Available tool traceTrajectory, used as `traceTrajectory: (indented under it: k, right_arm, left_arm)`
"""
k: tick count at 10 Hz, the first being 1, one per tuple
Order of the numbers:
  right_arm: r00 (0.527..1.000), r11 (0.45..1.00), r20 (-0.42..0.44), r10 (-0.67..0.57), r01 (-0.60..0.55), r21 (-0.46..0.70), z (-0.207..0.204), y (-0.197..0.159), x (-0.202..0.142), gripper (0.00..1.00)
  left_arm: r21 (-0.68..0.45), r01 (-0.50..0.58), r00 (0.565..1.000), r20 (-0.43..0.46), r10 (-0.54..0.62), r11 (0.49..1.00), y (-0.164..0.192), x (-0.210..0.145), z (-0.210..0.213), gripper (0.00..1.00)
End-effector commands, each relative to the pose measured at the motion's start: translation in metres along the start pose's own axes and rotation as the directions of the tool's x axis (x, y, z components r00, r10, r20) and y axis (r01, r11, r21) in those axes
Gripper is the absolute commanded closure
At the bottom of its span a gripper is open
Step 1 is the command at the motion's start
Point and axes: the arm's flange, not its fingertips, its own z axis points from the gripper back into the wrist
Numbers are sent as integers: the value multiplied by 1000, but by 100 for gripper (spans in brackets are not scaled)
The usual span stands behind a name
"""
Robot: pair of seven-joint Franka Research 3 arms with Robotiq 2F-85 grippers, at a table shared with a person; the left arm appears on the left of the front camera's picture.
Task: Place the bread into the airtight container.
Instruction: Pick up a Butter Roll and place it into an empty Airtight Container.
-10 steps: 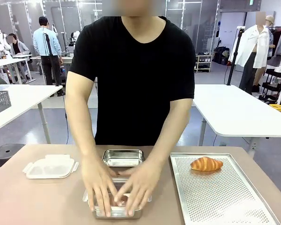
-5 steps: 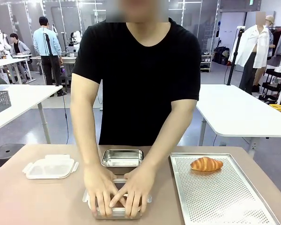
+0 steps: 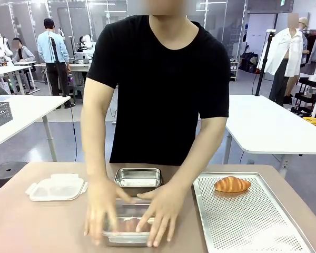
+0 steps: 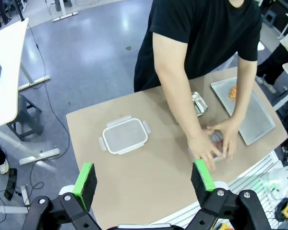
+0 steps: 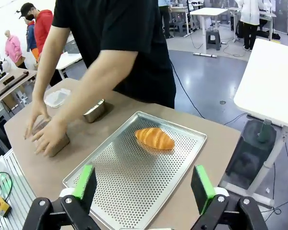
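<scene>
Over the last second the person's hands have shifted on the airtight container (image 3: 127, 225) at the bottom centre of the front view. They had been pressed flat on its top, close together. Now the hand toward picture left (image 3: 99, 213) has slid out to that side of the box and the other hand (image 3: 162, 211) rests on the opposite edge, so you can see more of the top between them. Whether it is being sealed or opened, you cannot tell from here, and something reddish inside is too blurred to name. For the task, read it this way: the container is under the person's hands, and the croissant (image 3: 231, 184) lies on the perforated tray (image 3: 253, 226) at the right, well apart from the box and not yet in it. Your left tool (image 4: 144, 179) hangs high above the tabletop (image 3: 42, 226) with its green pads wide apart, gripping and touching nothing. Your right tool (image 5: 143, 184) is likewise spread wide and empty, looking down on the tray with the croissant between its pads in that view but far below them.
</scene>
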Motion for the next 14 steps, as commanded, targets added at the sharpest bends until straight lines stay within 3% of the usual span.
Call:
traceTrajectory:
  k: [1, 14]
  right_arm:
    - [1000, 1000, 8, 23, -23, 1, 1, -1, -1, 0]
    - [1000, 1000, 8, 23, -23, 1, 1, -1, -1, 0]
  left_arm:
    - [-5, 5, 1000, 4, -5, 1000, -1, 1, 2, 0]
    - [-5, 5, 1000, 4, -5, 1000, -1, 1, 2, 0]
